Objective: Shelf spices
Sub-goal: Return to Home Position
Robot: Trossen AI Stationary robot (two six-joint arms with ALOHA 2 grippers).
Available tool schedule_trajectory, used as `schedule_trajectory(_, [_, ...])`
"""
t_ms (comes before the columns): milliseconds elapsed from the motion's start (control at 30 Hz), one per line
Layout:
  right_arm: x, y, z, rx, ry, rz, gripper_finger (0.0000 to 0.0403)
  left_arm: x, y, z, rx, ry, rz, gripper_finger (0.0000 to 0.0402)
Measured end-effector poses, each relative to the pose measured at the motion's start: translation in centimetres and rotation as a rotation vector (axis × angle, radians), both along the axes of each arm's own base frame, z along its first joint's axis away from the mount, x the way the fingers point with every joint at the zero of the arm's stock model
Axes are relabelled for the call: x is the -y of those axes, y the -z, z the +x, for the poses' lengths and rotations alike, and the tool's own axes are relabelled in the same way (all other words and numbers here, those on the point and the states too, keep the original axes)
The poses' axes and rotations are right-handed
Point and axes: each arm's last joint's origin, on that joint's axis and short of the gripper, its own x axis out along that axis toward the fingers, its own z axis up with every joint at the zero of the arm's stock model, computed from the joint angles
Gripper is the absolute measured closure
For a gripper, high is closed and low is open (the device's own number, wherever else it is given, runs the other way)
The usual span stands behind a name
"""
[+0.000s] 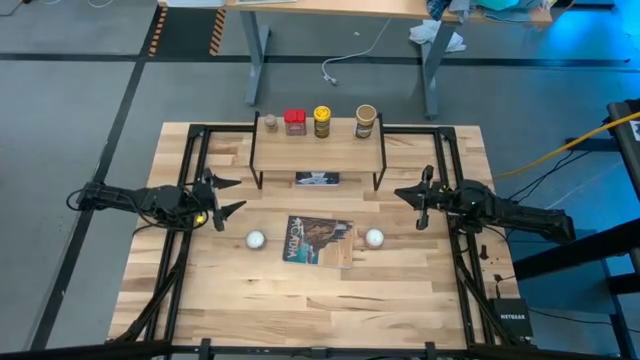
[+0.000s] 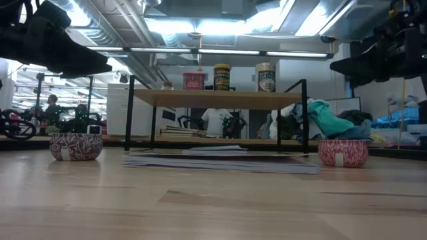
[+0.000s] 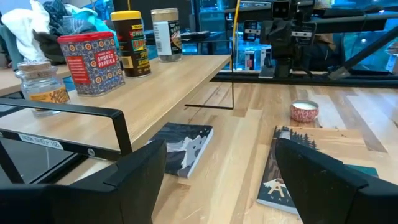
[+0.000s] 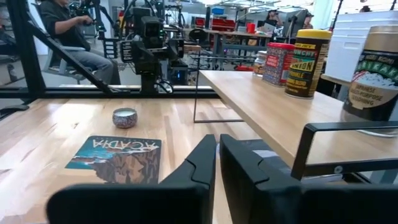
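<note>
dark fingers (image 3: 137, 180) of the left gripper (image 3: 221, 148) stand wide apart with nothing between them; those of the right gripper (image 4: 217, 149) are pressed nearly together, also holding nothing. both grippers hover above the table (image 1: 300, 310), just in front of the shelf (image 1: 320, 150) and off its two ends, the left one by the end that carries the tiny brownish jar (image 1: 270, 123), the right one by the end with the wider tan jar (image 1: 365, 121), each pointing inward toward the shelf's front. on top of the shelf all four spices stand upright in a row along its back edge: tiny brownish jar, red square tin (image 1: 295, 121), dark yellow-lidded jar (image 1: 322, 121), wider tan jar, each a little apart from the next. a small dark book (image 1: 317, 179) lies under the shelf, at its front. further in front of the shelf lies a picture book (image 1: 320, 240) with a small round tin (image 1: 256, 240) on either side of it, none of them touched. by the look of it the shelving is done: no spice is left on the table, and what remains is only for the arms to stay at rest, well clear of the shelf's legs.
</note>
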Motion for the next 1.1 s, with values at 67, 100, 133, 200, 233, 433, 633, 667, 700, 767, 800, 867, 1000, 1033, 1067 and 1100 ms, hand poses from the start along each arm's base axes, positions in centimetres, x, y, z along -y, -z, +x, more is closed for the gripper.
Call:
schedule_trajectory(67, [-0.02, 0.04, 0.02, -0.004, -0.007, 0.001, 0.0369, 0.00, 0.00, 0.00, 0.000, 0.000, -0.001, 0.0108])
schedule_trajectory(100, [-0.02, 0.04, 0.01, -0.004, -0.007, 0.001, 0.0367, 0.00, 0.00, 0.00, 0.000, 0.000, -0.001, 0.0108])
schedule_trajectory(133, [-0.02, 0.04, 0.01, -0.004, -0.007, 0.000, 0.0366, 0.00, 0.00, 0.00, 0.000, 0.000, -0.001, 0.0108])
schedule_trajectory(200, [-0.02, 0.04, 0.01, -0.004, -0.007, 0.000, 0.0364, 0.00, 0.02, 0.00, -0.001, -0.001, -0.001, 0.0108])
schedule_trajectory(233, [-0.02, 0.04, 0.01, -0.004, -0.007, 0.000, 0.0364, 0.00, 0.02, 0.00, -0.001, 0.000, -0.001, 0.0108])
schedule_trajectory(433, [-0.02, 0.04, 0.01, -0.004, -0.007, 0.000, 0.0364, 0.00, 0.02, 0.00, -0.001, -0.001, -0.001, 0.0108])
schedule_trajectory(633, [-0.02, 0.05, 0.01, -0.004, -0.007, 0.000, 0.0363, 0.00, 0.03, 0.00, -0.001, -0.001, -0.001, 0.0108])
schedule_trajectory(667, [-0.02, 0.05, 0.01, -0.004, -0.007, 0.000, 0.0363, 0.00, 0.03, 0.00, -0.001, -0.001, -0.001, 0.0108])
schedule_trajectory(700, [-0.02, 0.05, 0.01, -0.004, -0.007, 0.000, 0.0363, 0.00, 0.03, 0.00, -0.001, -0.001, -0.001, 0.0108])
schedule_trajectory(767, [-0.02, 0.05, 0.01, -0.004, -0.007, 0.000, 0.0363, 0.00, 0.04, 0.00, -0.002, -0.001, -0.001, 0.0108])
schedule_trajectory(800, [-0.02, 0.05, 0.01, -0.004, -0.007, 0.000, 0.0363, 0.00, 0.04, 0.00, -0.002, -0.001, -0.001, 0.0108])
schedule_trajectory(867, [-0.02, 0.06, 0.02, -0.005, -0.007, 0.000, 0.0363, 0.00, 0.04, 0.00, -0.002, -0.001, -0.001, 0.0108])
schedule_trajectory(1000, [-0.02, 0.07, 0.02, -0.005, -0.007, 0.000, 0.0363, 0.00, 0.04, 0.00, -0.002, -0.001, -0.001, 0.0108])
schedule_trajectory(1033, [-0.02, 0.07, 0.02, -0.005, -0.007, 0.000, 0.0363, 0.00, 0.04, 0.00, -0.002, -0.001, -0.001, 0.0108])
schedule_trajectory(1067, [-0.02, 0.07, 0.02, -0.005, -0.007, 0.000, 0.0363, 0.00, 0.04, 0.00, -0.002, -0.001, -0.001, 0.0108])
schedule_trajectory(1100, [-0.02, 0.07, 0.02, -0.005, -0.007, 0.000, 0.0363, 0.00, 0.04, 0.00, -0.002, -0.001, -0.001, 0.0108])
